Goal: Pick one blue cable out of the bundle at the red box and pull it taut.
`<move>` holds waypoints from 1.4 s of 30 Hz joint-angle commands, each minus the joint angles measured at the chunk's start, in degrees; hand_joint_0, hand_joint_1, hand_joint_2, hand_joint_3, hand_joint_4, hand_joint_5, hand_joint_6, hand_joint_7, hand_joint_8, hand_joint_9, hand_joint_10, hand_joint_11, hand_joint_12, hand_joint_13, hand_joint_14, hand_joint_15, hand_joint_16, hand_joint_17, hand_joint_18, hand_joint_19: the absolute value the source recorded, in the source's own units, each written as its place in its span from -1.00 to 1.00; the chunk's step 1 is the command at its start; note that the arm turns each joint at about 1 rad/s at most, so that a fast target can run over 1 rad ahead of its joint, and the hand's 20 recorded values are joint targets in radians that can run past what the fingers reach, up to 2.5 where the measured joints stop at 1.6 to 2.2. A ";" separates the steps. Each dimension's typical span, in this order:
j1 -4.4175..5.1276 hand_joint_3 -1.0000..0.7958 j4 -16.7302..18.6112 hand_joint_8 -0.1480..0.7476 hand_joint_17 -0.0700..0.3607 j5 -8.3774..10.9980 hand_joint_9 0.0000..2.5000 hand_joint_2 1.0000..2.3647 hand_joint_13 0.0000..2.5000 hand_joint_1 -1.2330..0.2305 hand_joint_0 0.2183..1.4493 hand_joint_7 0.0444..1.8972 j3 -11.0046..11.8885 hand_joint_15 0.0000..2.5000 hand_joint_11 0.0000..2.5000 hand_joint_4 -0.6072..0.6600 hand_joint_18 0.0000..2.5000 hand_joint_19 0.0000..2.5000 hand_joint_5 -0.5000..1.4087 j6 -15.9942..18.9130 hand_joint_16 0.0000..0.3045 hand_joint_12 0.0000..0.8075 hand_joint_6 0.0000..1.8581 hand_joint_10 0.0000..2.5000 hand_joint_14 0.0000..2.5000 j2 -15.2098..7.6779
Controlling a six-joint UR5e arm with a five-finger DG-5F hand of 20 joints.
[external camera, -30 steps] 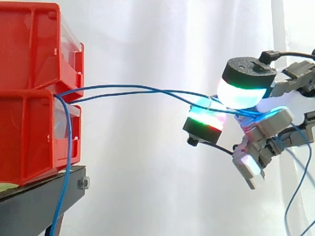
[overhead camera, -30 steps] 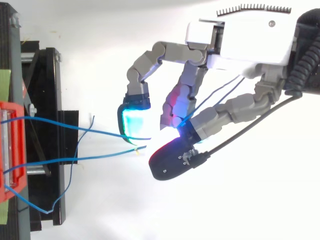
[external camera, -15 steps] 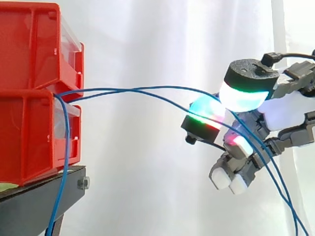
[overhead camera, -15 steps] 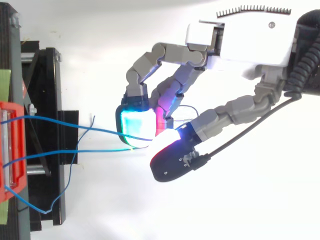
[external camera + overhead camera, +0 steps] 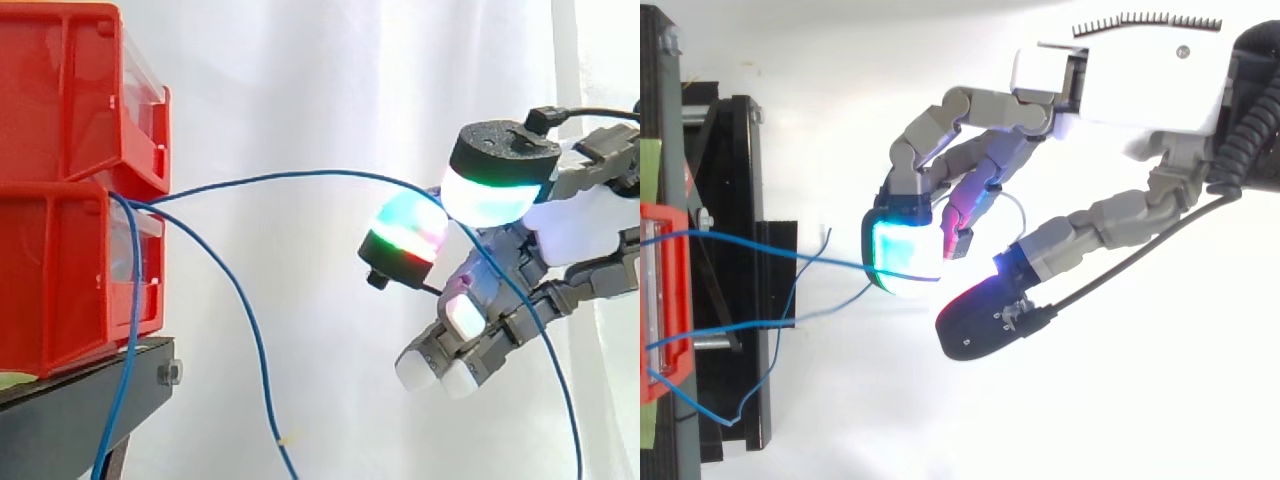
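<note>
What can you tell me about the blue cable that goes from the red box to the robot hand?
The blue cable is thin and flexible and looks like plastic-coated wire. It leaves the red box where the two bins meet and rises in a slack arc, not taut. It then passes between two glowing fingertips of the robot hand. Beyond them it hangs down.

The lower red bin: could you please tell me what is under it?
A black stand supports the bin; a blue cable hangs past its front. The stand's top is covered.
</note>
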 commanded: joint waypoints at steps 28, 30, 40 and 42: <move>0.30 -0.43 -0.53 0.18 -0.10 0.00 -0.03 -1.00 -0.40 -0.33 -0.50 -0.02 -0.18 -0.79 -0.61 -0.27 -0.48 -0.71 -0.48 -0.28 -0.64 0.03 -0.09 -0.99 -0.99 -0.07; 0.39 -0.44 -0.53 0.20 -0.09 0.00 -0.01 -1.00 -0.38 -0.33 -0.51 -0.02 -0.18 -0.79 -0.60 -0.27 -0.46 -0.70 -0.48 -0.28 -0.63 0.05 -0.10 -0.99 -0.99 0.02; 0.39 -0.44 -1.05 0.23 -0.05 -0.09 0.04 -1.00 -0.33 -0.35 -0.56 -0.01 -0.18 -0.78 -0.62 -0.30 -0.39 -0.70 -0.47 -0.28 -0.61 0.08 -0.12 -0.99 -0.99 0.02; 0.39 -0.44 -1.67 0.24 -0.05 -0.09 0.05 -1.00 -0.31 -0.37 -0.56 0.00 -0.18 -0.78 -0.61 -0.31 -0.37 -0.70 -0.46 -0.28 -0.61 0.09 -0.12 -0.99 -1.00 0.02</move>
